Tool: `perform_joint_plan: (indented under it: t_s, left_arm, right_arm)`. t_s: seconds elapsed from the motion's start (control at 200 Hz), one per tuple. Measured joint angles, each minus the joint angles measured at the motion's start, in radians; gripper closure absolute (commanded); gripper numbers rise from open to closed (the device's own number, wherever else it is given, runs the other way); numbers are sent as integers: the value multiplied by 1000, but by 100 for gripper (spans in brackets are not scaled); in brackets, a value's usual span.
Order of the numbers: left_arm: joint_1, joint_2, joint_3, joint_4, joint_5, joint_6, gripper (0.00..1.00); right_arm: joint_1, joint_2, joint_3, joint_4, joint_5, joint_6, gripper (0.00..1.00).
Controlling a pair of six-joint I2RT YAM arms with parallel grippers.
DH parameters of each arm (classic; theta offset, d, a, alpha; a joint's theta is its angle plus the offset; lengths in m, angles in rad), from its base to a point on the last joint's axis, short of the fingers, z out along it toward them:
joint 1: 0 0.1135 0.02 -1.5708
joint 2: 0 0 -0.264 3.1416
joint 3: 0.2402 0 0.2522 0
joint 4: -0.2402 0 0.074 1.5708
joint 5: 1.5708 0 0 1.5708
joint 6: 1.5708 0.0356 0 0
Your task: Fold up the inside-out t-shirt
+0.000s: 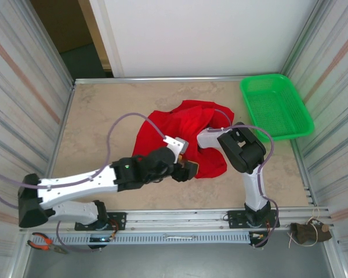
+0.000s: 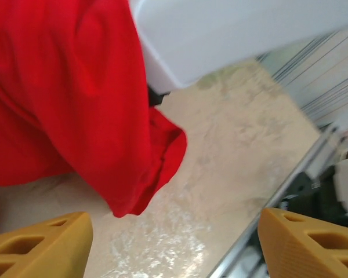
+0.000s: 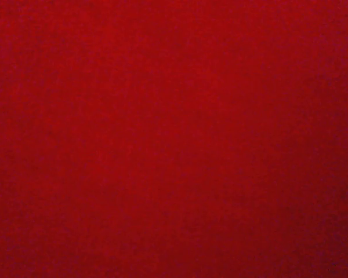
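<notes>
The red t-shirt (image 1: 185,124), heaped crumpled at the middle of the table (image 1: 98,110), should be spread flat first, its near edge pinched by the left gripper (image 2: 171,226), seen wide open and empty, while whether the cloth-buried right gripper (image 1: 206,140) is open or closed cannot be told.

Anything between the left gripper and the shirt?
Nothing visible. The left gripper is open beside the shirt's near edge. In its wrist view, bare table lies between it and the cloth.
</notes>
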Motion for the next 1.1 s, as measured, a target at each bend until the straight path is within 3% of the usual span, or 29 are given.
perform_joint_plan:
  t_s: [0.16, 0.441, 0.486, 0.606, 0.827, 1.097]
  left_arm:
    - [0, 129, -1, 3, -57, 10, 19]
    - [32, 220, 8, 68, -123, 11, 20]
    - [41, 245, 16, 76, -128, 14, 33]
    - [59, 289, 32, 80, -132, 19, 100]
    - [60, 239, 77, 37, -87, 53, 100]
    - [59, 136, 352, 20, 150, 67, 100]
  right_arm:
    - [6, 0, 0, -1, 0, 0, 35]
    - [18, -2, -6, 4, 0, 1, 36]
    - [19, -3, -10, 8, 0, 2, 36]
    - [19, -10, -26, 23, -3, 6, 36]
    - [18, -33, -64, 37, -4, 11, 35]
    - [14, -40, -72, 44, -3, 12, 30]
